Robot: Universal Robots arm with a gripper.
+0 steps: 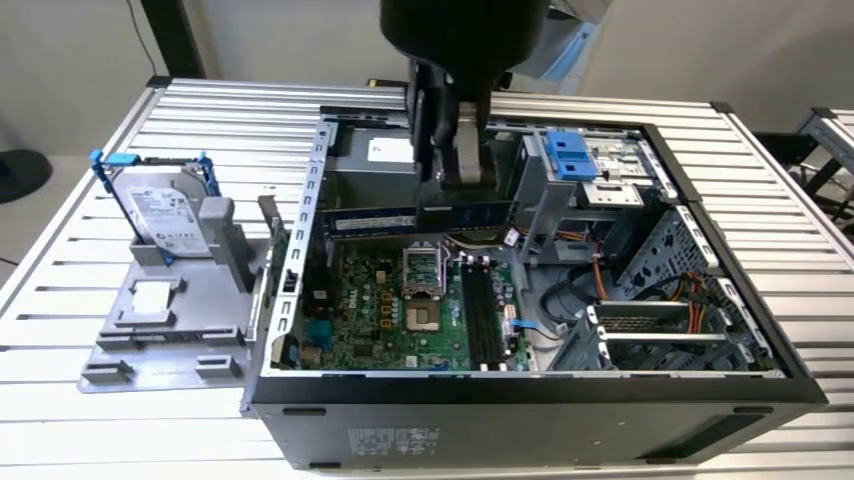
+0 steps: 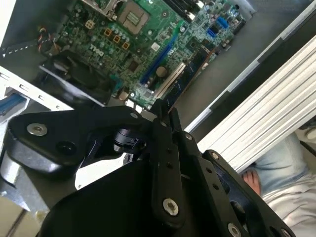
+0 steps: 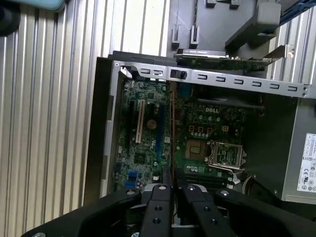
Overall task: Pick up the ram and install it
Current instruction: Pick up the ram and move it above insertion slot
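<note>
Exterior view, nearest first: the black front wall of the open case [image 1: 534,420] is sitting on the slatted table [image 1: 80,330]. Just behind it the green motherboard [image 1: 380,305] is lying flat. The black slots [image 1: 481,310] are running near-to-far along its side toward the exterior view's right.

Farther in, the gripper [image 1: 461,188] is hanging from above, pinched closed on the ram [image 1: 374,220]. The ram is hovering level over the far end of the motherboard, apart from the slots and lying crosswise to their run.

On the exterior view's left, well apart from the case, the hard drive [image 1: 167,210] is standing upright in its blue frame on a grey stand [image 1: 154,310].

The first wrist view is giving what the exterior view cannot. The ram [image 3: 172,128] is showing edge-on as a thin line coming out from between the gripper [image 3: 173,186] fingers [image 3: 160,195]. The processor socket [image 3: 224,155] is lying to one side of it.

The second wrist view is looking past the gripper [image 2: 164,111] linkage onto the motherboard [image 2: 148,39]. Beyond the table edge it is catching a person [image 2: 284,163] in pale clothing.

Room: the ram's end toward the exterior view's left is sitting close to the case side wall [image 1: 318,200], and its other end is near the grey drive cage [image 1: 547,200]. Below it, the space down to the board is lying open.
</note>
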